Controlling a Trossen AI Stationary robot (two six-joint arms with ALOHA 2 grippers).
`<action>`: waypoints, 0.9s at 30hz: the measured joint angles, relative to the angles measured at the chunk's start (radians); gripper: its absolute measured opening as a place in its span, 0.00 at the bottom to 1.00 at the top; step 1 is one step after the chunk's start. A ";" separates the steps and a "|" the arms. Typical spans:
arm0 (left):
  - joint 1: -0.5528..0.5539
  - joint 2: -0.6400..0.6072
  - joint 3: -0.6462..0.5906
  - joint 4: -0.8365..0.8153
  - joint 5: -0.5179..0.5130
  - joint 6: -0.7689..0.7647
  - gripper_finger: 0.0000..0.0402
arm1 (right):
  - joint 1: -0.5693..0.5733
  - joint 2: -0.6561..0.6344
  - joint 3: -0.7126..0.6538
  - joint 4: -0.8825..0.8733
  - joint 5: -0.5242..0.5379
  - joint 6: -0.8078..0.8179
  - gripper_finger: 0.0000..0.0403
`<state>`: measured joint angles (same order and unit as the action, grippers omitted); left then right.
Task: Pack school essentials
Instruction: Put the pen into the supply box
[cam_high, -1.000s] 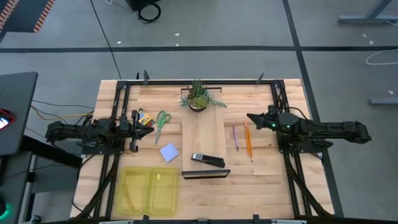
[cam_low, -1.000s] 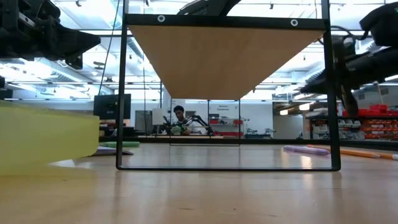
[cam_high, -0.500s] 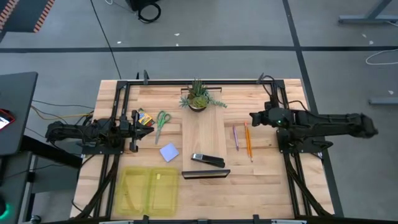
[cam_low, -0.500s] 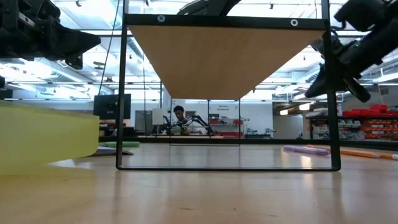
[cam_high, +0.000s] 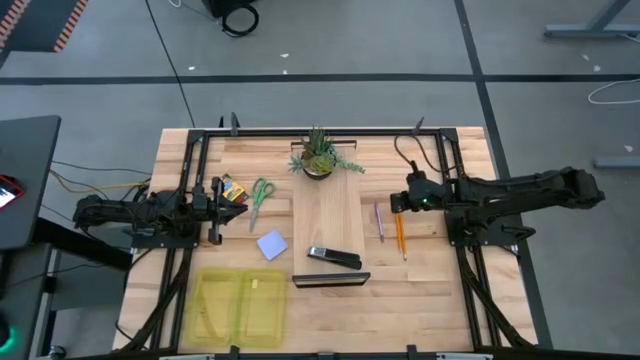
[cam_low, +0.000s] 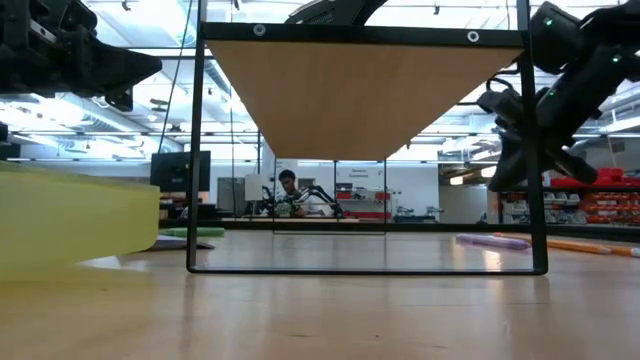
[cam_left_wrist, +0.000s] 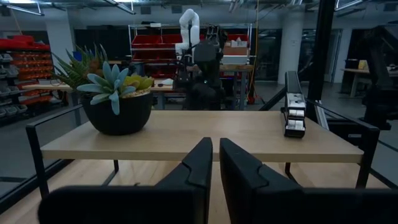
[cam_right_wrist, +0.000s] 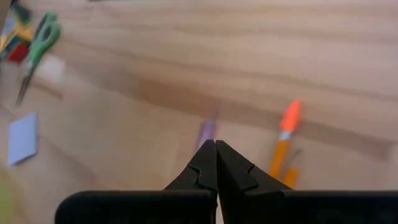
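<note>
- right of centre in the high view, the right gripper, fingers pressed together and empty, hangs over the thin purple pen and orange pencils.
- nothing packed yet: translucent yellow tray at lower left looks empty; green-handled scissors, pale blue square note pad, yellow-and-green crayon box lie loose on the table.
- left gripper, nearly closed and empty, waits at left.
- raised wooden shelf and black stapler sit between pencils and tray.

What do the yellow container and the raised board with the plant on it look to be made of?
The yellow container looks like translucent plastic: the table's grain shows faintly through it, and its walls seem glossy. The raised board looks like pale wood, matt with visible grain, on a thin black frame that is probably metal.
</note>
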<state>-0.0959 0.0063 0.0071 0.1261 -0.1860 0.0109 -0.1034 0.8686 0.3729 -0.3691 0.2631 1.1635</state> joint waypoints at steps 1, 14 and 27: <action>0.000 0.000 0.000 0.000 0.000 0.000 0.10 | 0.009 0.019 0.000 0.018 -0.011 0.005 0.01; 0.000 0.000 0.000 0.000 0.000 0.000 0.08 | 0.165 0.224 0.018 0.114 0.001 0.111 0.01; 0.000 0.000 0.000 0.000 0.000 0.000 0.09 | 0.180 0.470 0.258 -0.011 0.023 0.014 0.09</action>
<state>-0.0956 0.0063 0.0071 0.1265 -0.1856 0.0109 0.0765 1.3390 0.6313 -0.3801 0.2864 1.1778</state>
